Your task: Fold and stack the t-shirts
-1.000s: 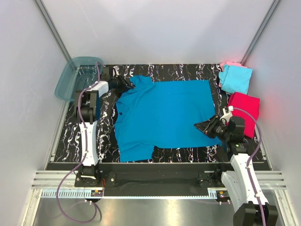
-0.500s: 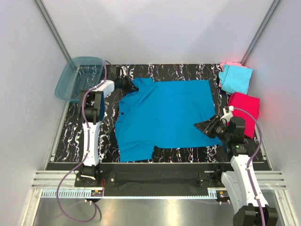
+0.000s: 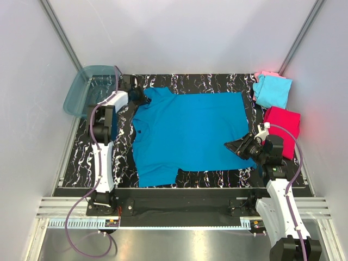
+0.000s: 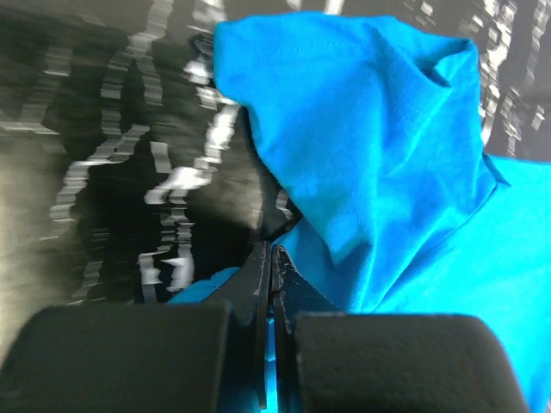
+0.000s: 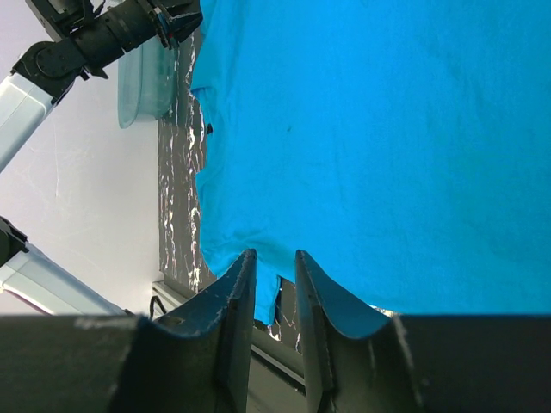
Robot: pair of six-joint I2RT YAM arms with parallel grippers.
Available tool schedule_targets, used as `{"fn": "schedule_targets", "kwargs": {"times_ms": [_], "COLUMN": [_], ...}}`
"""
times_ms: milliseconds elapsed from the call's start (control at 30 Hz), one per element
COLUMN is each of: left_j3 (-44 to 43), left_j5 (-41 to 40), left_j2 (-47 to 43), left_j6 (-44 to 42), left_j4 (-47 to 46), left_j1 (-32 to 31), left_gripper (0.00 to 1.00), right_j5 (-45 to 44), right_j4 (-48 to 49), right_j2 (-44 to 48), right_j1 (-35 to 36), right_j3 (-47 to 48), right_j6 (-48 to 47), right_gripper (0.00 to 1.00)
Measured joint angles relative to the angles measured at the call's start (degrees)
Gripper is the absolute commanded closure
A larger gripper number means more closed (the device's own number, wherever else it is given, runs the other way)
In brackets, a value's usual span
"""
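Four shirts show from the top camera. The teal shirt [image 3: 190,133] lies spread flat across the middle of the table [image 3: 81,157]. At the right edge the cyan shirt [image 3: 272,92] sits folded, with the pink shirt [image 3: 264,74] peeking out at its upper side. The red shirt [image 3: 283,124] is folded just below them in the frame. The tub [image 3: 87,89] leans at the upper left corner. My left gripper [image 3: 140,98] is at the teal shirt's upper left sleeve, and my right gripper [image 3: 232,145] hovers above its lower right edge.

From the left wrist, I see the fingers [image 4: 258,344] pressed together with a sliver of blue between them, pinching the teal shirt [image 4: 430,284]. Its sleeve [image 4: 362,129] humps up in folds just beyond the tips, over the marbled table [image 4: 112,172].

From the right wrist, the fingers [image 5: 237,292] stand a narrow gap apart, well above the near edge of the teal shirt [image 5: 387,155], which fills most of the frame. I cannot tell whether any cloth sits between them. At the upper left are the left gripper [image 5: 176,24] and the tub [image 5: 142,82].
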State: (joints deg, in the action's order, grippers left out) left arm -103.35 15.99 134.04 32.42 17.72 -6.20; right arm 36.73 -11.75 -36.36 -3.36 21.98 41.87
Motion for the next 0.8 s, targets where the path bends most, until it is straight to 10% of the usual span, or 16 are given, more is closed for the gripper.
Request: {"fn": "schedule_targets", "kwargs": {"times_ms": [800], "left_j3": [-5.2], "left_j5": [-16.7], "left_j2": [-2.6], "left_j6": [-3.0], "left_j4": [7.3], "left_j1": [2.2], "left_gripper": [1.00], "right_j5": [0.0], "right_j4": [-0.2], "right_j2": [0.3], "right_j1": [0.2], "right_j3": [0.0], "right_j6": [-0.1], "right_gripper": [0.70]}}
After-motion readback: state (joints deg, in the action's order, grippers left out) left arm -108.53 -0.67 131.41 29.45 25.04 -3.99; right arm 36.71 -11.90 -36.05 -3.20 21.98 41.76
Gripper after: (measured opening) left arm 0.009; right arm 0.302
